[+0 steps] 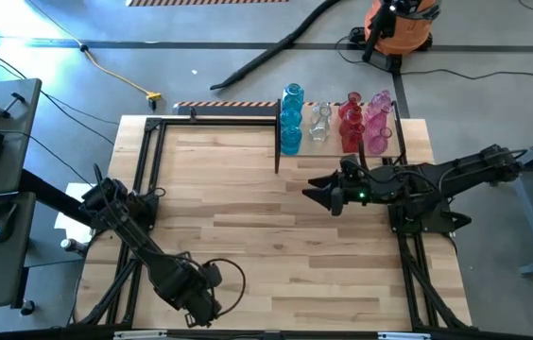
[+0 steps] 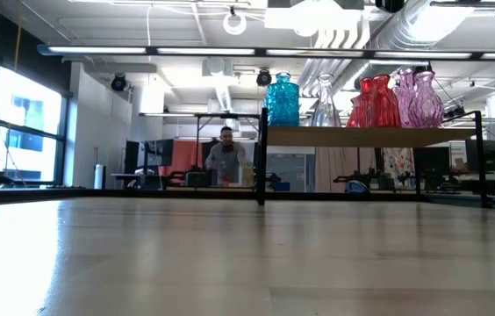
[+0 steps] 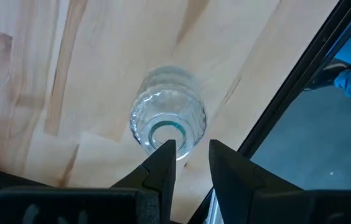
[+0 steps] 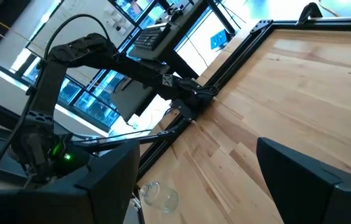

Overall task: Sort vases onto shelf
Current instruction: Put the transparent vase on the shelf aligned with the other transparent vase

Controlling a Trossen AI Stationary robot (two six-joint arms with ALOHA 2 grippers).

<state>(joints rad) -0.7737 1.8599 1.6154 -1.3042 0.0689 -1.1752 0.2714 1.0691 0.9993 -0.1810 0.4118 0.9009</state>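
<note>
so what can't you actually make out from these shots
- Vases on the shelf: the exact count; they overlap in both high and low views.
- Clear vase: in the high view the left gripper covers it.
- Both grippers: absent from the low view.
- Person in the room behind: too small and far for detail.

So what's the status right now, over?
Left tool open above one clear vase on the table. Right tool open, empty, near the shelf. Nothing blocking.

Vases (image 2: 353,101) atop shelf (image 2: 370,136)
</note>
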